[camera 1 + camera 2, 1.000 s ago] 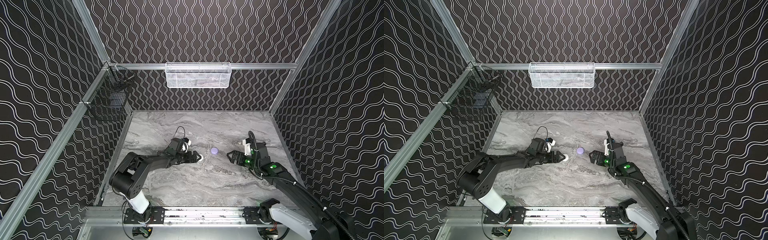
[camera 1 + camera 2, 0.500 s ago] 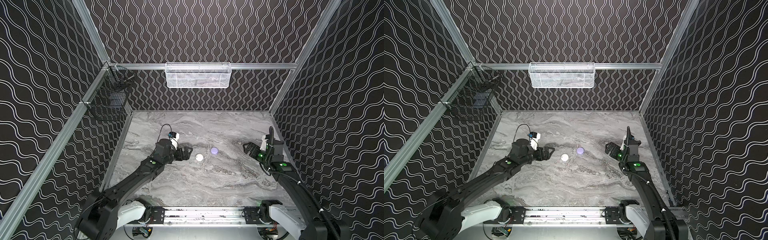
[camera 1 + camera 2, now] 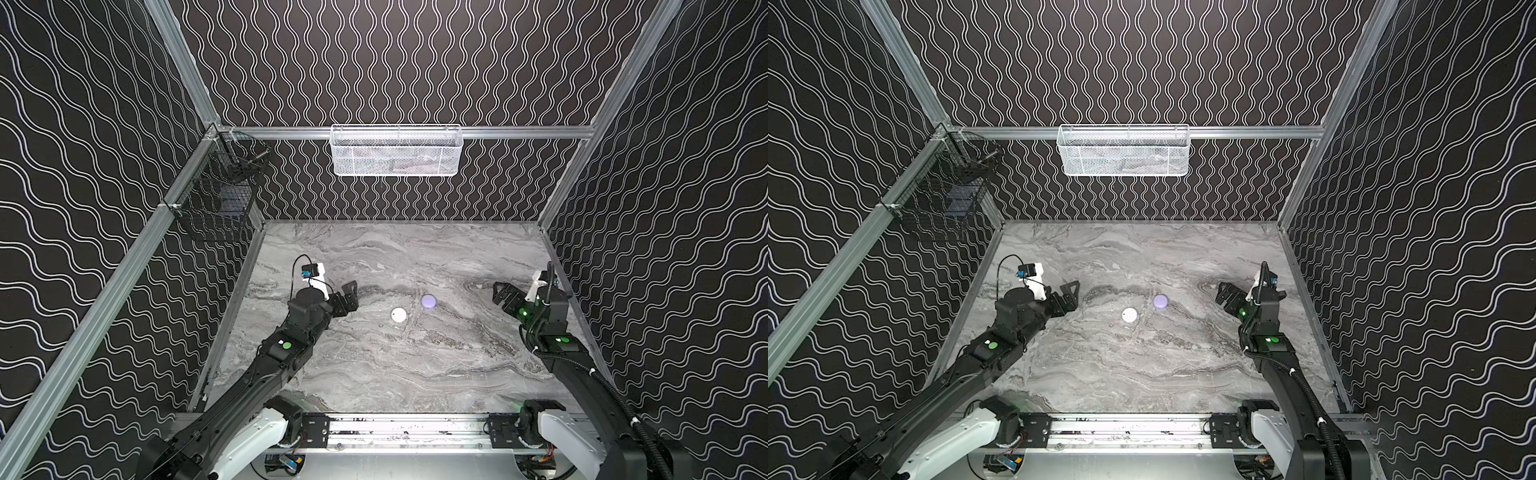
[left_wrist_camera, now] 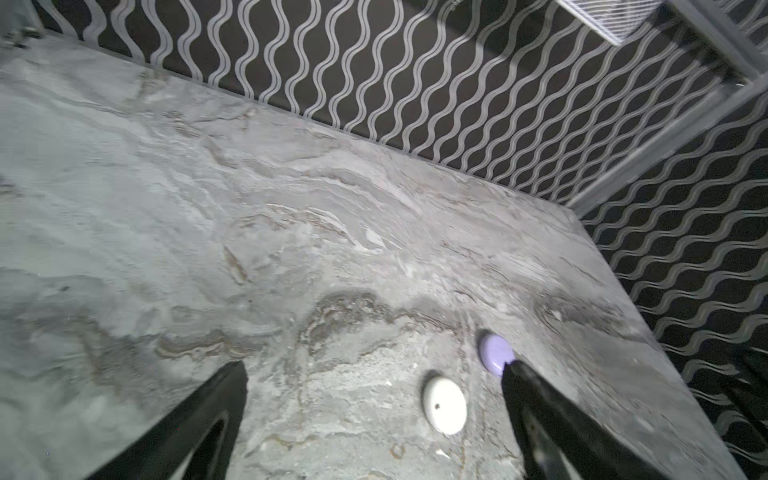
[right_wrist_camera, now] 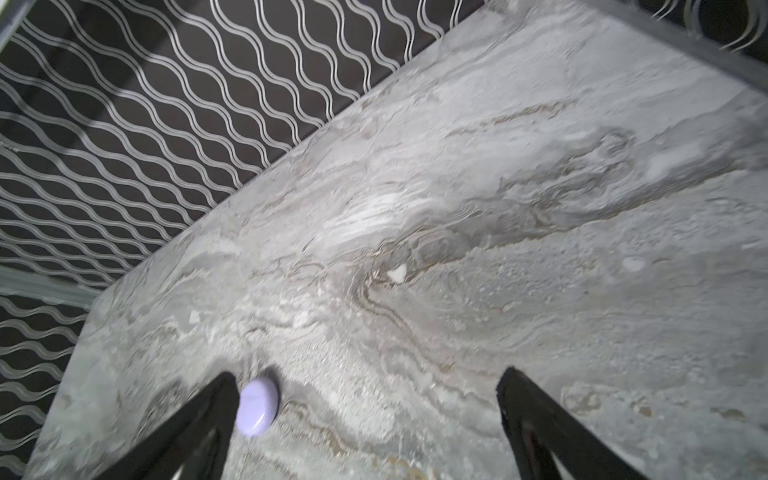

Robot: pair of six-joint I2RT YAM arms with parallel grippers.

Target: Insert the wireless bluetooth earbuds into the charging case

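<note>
Lying shut mid-frame, a white case (image 3: 399,314) and lilac case (image 3: 428,301) sit near each other; no earbuds show. The left gripper (image 3: 350,296), wide and empty, is nearer, left of them; the right gripper (image 3: 500,296), equally wide, sits farther right.

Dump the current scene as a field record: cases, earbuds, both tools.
white case: closed, flat on the table, near its middle
lilac case: closed, beside the white case on its far right, not touching
earbuds: none visible
left tool: open, empty, left of both cases
right tool: open, empty, right of both cases, near the side wall
</note>
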